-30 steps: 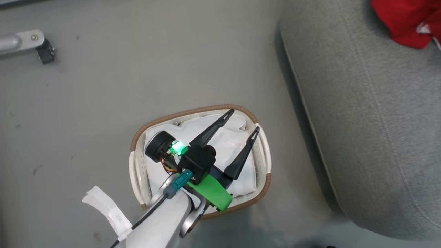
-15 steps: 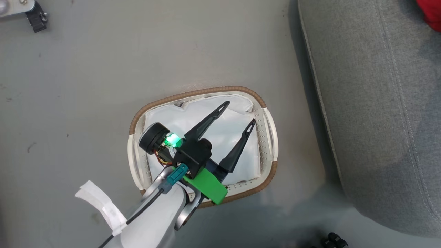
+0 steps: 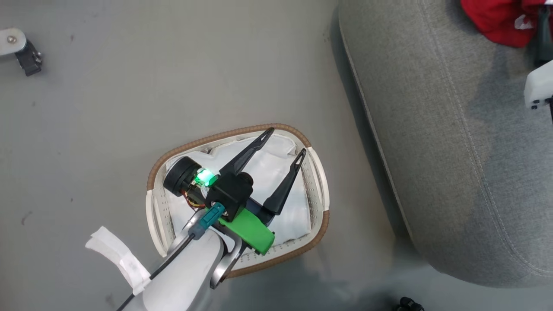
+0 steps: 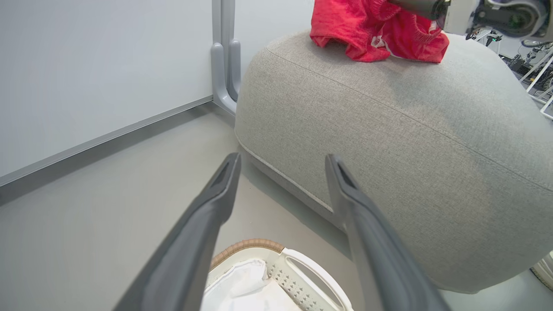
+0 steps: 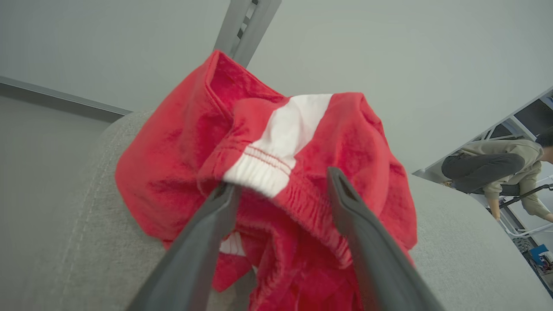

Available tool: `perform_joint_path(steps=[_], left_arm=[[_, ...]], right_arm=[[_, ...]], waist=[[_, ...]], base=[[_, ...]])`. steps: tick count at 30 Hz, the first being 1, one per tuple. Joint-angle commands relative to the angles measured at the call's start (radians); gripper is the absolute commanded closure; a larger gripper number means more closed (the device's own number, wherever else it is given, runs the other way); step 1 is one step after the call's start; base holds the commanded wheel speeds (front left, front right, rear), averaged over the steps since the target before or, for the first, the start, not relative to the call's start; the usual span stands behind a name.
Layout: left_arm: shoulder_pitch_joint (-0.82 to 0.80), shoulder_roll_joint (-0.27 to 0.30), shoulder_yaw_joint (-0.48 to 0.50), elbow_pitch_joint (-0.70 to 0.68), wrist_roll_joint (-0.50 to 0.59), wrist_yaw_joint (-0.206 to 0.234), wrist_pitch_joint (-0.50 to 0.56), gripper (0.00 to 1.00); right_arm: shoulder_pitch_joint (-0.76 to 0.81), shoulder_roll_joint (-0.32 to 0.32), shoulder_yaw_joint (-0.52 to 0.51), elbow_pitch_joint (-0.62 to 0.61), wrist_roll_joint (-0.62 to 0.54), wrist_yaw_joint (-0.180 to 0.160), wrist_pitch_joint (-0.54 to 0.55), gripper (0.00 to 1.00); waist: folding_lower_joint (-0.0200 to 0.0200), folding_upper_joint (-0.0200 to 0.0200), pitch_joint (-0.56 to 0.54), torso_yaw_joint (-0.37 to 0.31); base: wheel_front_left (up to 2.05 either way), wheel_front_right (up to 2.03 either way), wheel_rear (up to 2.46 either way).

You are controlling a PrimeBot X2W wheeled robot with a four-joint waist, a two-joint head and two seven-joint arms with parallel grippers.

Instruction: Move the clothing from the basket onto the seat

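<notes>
The red clothing with its white stripe lies bunched on the grey seat. My right gripper is open, both fingers in front of the heap. In the head view the clothing sits at the seat's far end, beside my right arm's pale wrist. The basket stands on the floor left of the seat and shows its white lining sheet. My left gripper hangs open over it with nothing between its fingers. The left wrist view shows the clothing on top of the seat.
A metal leg with a black foot is at the far left of the grey floor. A wall and a grey post stand behind the seat. A person crouches beyond the seat's right side.
The head camera has swung, shifting the whole picture. My right arm's wrist now shows at the right edge over the seat, and the right gripper has opened. The left gripper stays open over the basket.
</notes>
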Motion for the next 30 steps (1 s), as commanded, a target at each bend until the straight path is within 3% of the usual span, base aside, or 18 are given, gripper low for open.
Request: perform_joint_path(steps=[1,14,20,30], left_arm=[[0.016,0.005,0.009,0.001,-0.008,-0.002,-0.001,0.00],[0.093,-0.045,0.119,0.010,-0.049,0.014,-0.001,0.00],[0.135,-0.072,0.207,0.005,-0.066,0.051,-0.001,0.00],[0.221,-0.088,0.392,0.001,-0.073,0.105,-0.001,0.00]], right_arm=[[0.039,0.009,0.009,-0.013,0.006,-0.001,-0.004,0.00],[0.135,0.016,0.108,-0.048,0.044,-0.001,-0.005,0.00],[0.148,0.019,0.143,-0.060,0.072,-0.001,-0.005,0.00],[0.194,0.155,0.150,-0.097,0.179,-0.001,-0.005,0.00]], waist=[[-0.0001,0.0000,-0.050,-0.026],[-0.0001,0.0000,-0.249,-0.011],[-0.0001,0.0000,-0.342,0.030],[-0.0001,0.0000,-0.442,0.097]], base=[[0.00,0.00,0.00],[0.00,0.00,0.00],[0.00,0.00,0.00],[0.00,0.00,0.00]])
